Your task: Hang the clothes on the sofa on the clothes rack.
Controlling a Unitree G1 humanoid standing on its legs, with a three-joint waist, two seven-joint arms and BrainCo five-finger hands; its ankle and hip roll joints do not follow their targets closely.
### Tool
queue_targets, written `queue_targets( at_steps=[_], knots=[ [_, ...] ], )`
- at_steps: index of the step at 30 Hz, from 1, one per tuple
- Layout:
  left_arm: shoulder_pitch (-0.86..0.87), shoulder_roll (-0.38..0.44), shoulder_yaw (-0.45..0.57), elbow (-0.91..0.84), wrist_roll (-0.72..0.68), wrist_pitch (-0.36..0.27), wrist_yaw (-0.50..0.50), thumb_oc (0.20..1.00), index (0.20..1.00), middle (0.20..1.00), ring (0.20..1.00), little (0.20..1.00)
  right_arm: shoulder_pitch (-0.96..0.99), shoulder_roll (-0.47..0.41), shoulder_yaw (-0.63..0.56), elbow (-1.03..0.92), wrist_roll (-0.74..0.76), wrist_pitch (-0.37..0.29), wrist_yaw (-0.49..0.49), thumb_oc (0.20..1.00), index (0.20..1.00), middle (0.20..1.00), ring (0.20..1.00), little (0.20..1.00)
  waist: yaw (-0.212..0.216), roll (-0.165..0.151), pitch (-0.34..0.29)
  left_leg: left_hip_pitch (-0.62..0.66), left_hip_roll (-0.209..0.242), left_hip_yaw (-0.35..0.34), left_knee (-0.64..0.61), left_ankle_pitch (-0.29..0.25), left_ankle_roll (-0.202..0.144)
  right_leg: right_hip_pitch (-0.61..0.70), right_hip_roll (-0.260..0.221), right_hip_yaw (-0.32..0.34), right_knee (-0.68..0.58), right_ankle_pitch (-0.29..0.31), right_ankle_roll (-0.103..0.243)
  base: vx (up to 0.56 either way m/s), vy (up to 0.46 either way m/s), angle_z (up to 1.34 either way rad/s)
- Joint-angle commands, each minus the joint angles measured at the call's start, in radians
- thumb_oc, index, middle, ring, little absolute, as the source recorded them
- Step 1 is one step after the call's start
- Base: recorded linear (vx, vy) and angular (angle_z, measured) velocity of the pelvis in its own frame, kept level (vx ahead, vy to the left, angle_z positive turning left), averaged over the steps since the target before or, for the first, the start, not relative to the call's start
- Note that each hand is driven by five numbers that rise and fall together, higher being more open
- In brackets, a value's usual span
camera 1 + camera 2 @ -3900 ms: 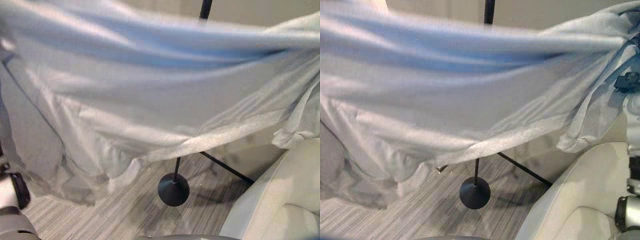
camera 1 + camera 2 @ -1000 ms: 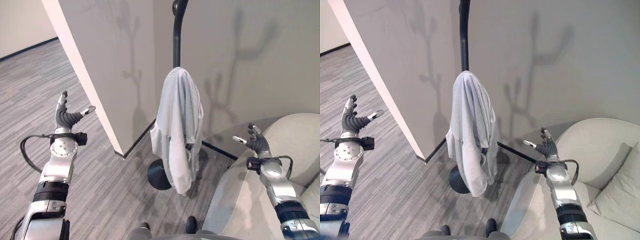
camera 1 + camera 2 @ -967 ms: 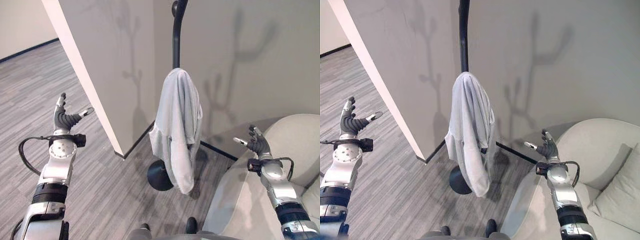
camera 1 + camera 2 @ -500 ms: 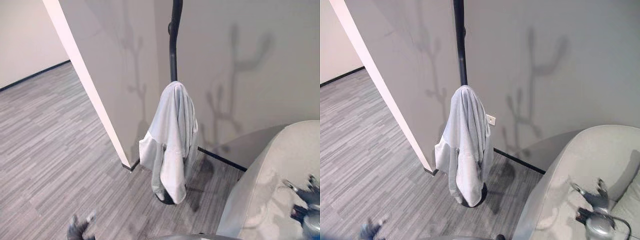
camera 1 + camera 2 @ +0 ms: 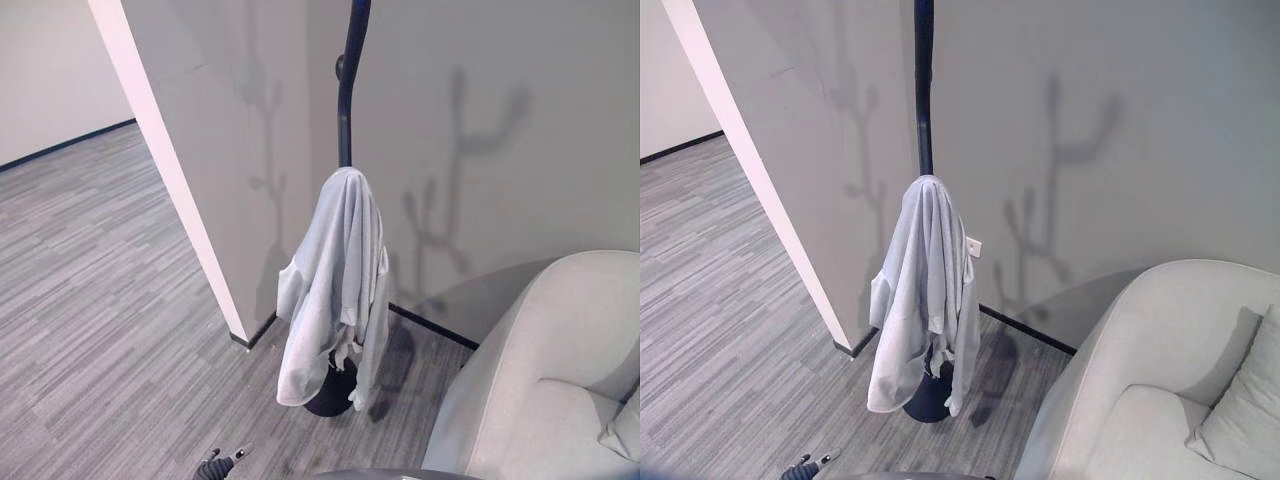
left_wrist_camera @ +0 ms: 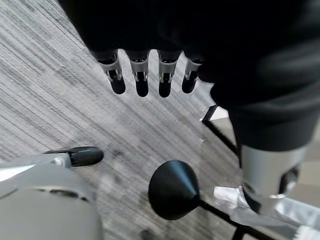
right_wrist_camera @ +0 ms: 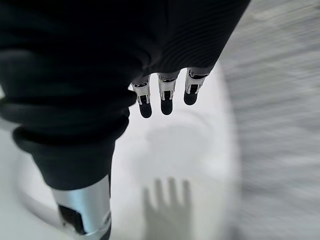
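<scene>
- Left hand (image 6: 150, 80): fingers straight and spread above the grey striped floor (image 5: 90, 300); nothing held.
- Pale grey shirt (image 5: 335, 280): draped over the black pole clothes rack (image 5: 345, 90), hanging down to its round base.
- Beige upholstered sofa (image 5: 1160, 380): near the rack.
- Right hand (image 7: 162, 95): fingers relaxed, apart, empty.

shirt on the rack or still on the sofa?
On the rack. The shirt hangs bunched over the rack, hem just above its base; the sofa holds only a cushion.
</scene>
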Motion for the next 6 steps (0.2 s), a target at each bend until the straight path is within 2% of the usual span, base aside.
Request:
queue_targets(
  at_steps=[1, 6],
  knots=[
    [-0.052, 0.004, -0.009, -0.018, 0.042, -0.03, 0.002, 1.0, 1.0, 1.0, 1.0, 1.0, -0.077, -0.021, 0.016, 0.013, 0.022, -0.027, 0.041, 1.0, 1.0, 1.0, 1.0, 1.0, 0.009, 0.07, 0.037, -0.001, 0.047, -0.062, 0.006, -0.002, -0.027, 0.038, -0.027, -0.033, 0.013, 0.054, -0.012, 0.0, -0.014, -0.05],
    [-0.056, 0.012, -0.032, -0.029, 0.027, -0.035, -0.017, 1.0, 1.0, 1.0, 1.0, 1.0, -0.072, 0.046, 0.054, 0.009, 0.016, -0.023, 0.073, 1.0, 1.0, 1.0, 1.0, 1.0, 0.006, 0.08, 0.028, 0.001, 0.046, -0.06, 0.006, 0.0, -0.029, 0.039, -0.03, -0.035, 0.013, 0.054, -0.014, 0.0, -0.001, 0.02]
  ],
)
